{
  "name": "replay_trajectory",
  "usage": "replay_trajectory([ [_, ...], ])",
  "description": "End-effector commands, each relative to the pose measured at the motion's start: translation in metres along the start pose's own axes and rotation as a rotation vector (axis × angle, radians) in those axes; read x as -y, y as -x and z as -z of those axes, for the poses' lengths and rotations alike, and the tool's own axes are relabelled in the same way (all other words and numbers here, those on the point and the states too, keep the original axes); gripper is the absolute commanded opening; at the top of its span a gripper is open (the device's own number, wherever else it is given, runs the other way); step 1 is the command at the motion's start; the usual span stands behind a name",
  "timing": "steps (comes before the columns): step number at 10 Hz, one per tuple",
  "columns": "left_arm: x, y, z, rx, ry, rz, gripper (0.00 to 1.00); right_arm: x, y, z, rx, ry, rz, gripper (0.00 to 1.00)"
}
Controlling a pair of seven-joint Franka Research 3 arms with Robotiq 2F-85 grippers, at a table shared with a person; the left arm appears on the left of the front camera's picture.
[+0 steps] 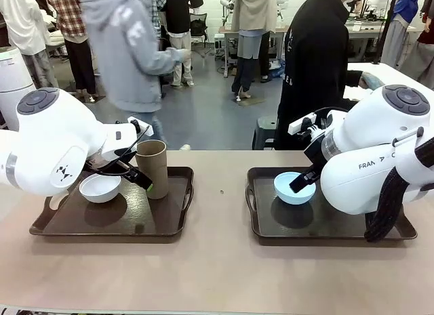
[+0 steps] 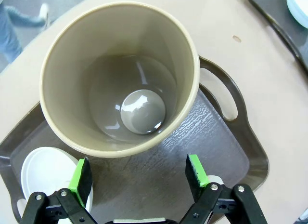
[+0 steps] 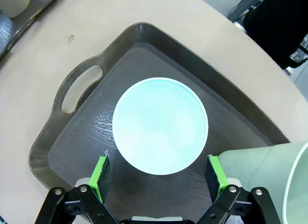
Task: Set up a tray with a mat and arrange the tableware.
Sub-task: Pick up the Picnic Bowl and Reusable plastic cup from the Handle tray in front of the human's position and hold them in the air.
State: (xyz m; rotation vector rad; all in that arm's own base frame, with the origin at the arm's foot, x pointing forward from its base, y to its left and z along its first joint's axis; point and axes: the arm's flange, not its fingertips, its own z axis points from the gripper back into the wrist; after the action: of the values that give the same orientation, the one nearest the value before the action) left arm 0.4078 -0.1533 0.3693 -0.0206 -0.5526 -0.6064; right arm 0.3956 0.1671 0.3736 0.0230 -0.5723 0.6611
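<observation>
Left half of the front view: left-hand tray (image 1: 102,232), dark, on the tan table (image 1: 217,274), carrying the white bowl (image 1: 100,187) at its left and the tan-brown cup (image 1: 151,164), upright, toward its far right. Left gripper (image 1: 139,177) raised above the tray between bowl and cup, fingertips close by the cup; touching or not, impossible to tell. In the left wrist view, jaws spread wide with nothing between them, green pads at the bottom of the frame, the cup's open mouth just above them in the centre, a dark textured mat (image 2: 211,142) lining the tray floor. Right half of the front view: right-hand tray (image 1: 325,239) with the light blue bowl (image 1: 293,188) near its left end, right gripper (image 1: 303,180) hanging just over the bowl's right edge. In the right wrist view, jaws equally wide and gripping nothing, the bowl centred just above the fingertips on another mat (image 3: 84,142), the pale green cup (image 3: 267,168) at the lower right, close beside one finger. Beyond the table's far edge, upper right of the front view, a person (image 1: 319,64) in black.
</observation>
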Motion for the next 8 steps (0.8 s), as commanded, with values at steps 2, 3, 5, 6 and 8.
replay_trajectory([
  [2,0.008,0.018,-0.049,0.06,-0.061,0.067,1.0,-0.028,0.017,-0.033,0.01,-0.021,0.018,1.0],
  [3,0.012,0.063,-0.104,0.066,-0.08,0.139,1.0,-0.05,0.065,-0.079,0.027,-0.027,-0.01,1.0],
  [5,0.015,0.129,-0.141,-0.019,0.009,0.092,1.0,-0.055,0.15,-0.116,-0.018,-0.058,0.098,1.0],
  [6,0.018,0.163,-0.151,-0.05,0.103,0.053,1.0,-0.063,0.19,-0.114,-0.067,-0.082,0.172,1.0],
  [8,-0.016,-0.008,-0.124,-0.017,0.015,0.082,1.0,-0.021,-0.015,-0.082,-0.04,-0.049,0.078,1.0],
])
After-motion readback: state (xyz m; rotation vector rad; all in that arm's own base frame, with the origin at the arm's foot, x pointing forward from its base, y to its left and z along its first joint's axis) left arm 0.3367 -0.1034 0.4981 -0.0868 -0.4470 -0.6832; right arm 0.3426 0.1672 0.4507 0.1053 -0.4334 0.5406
